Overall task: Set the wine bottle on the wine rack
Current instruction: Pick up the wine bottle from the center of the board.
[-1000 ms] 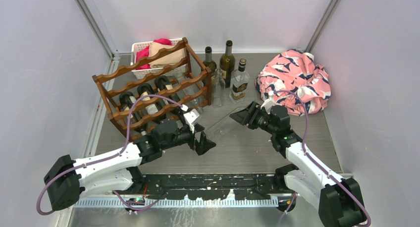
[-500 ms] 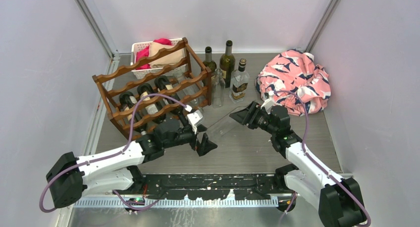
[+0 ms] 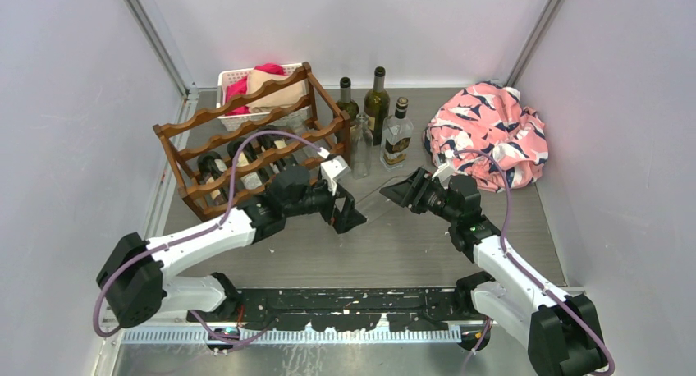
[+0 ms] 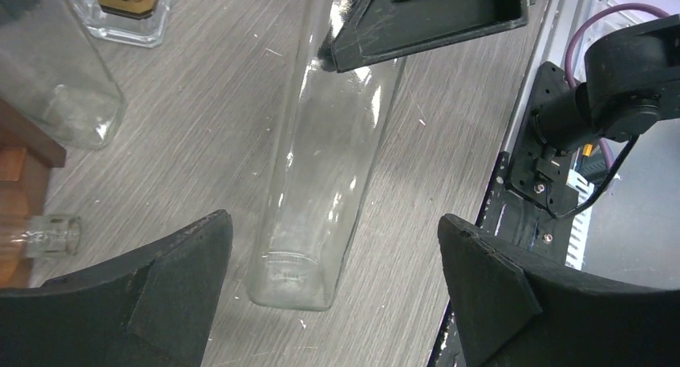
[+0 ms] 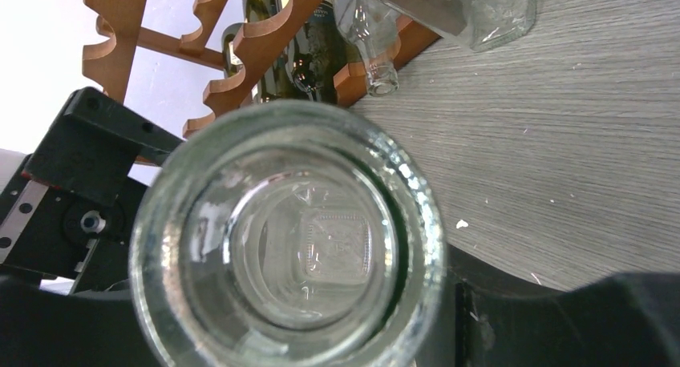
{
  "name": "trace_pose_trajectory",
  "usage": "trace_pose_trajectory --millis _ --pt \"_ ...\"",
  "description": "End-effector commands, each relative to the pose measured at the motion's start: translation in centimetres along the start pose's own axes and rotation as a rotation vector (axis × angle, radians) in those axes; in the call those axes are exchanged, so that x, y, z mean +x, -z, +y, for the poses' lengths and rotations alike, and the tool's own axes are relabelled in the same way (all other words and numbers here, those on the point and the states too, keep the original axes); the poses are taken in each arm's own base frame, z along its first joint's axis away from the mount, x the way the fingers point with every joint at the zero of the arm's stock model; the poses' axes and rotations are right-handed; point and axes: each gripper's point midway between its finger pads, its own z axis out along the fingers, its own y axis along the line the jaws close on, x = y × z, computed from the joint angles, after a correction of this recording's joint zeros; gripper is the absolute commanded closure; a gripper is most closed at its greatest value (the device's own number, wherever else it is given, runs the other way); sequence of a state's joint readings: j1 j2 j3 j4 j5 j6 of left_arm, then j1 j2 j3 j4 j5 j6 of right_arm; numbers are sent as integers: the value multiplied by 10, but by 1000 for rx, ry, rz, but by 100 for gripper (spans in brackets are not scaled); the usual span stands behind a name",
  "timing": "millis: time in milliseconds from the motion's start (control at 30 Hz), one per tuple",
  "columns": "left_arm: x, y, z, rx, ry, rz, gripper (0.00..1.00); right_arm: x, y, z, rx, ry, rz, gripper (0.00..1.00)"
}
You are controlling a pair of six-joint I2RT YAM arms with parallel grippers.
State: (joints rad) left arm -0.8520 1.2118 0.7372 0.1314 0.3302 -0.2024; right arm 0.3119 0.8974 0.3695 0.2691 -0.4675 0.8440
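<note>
Wine bottle: clear square-sided glass, slanted at centre of the overhead frame, between the two grippers. Judged rigid, smooth, breakable and moderately heavy. It is best gripped across the flat walls near the base. The right gripper pinches the neck end. The left gripper has its jaws spread wide either side of the base, not touching. Whether the base rests on the table cannot be confirmed. The wine rack stands upper left, nearby.
</note>
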Motion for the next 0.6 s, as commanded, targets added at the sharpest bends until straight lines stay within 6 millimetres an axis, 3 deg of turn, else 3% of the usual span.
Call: trace_pose_trajectory --millis 0,567 --pt "-13 -9 -12 91 -15 4 3 -20 0 31 -116 37 -62 99" --pt "21 -37 17 64 -233 8 8 -20 -3 32 -128 26 -53 99"
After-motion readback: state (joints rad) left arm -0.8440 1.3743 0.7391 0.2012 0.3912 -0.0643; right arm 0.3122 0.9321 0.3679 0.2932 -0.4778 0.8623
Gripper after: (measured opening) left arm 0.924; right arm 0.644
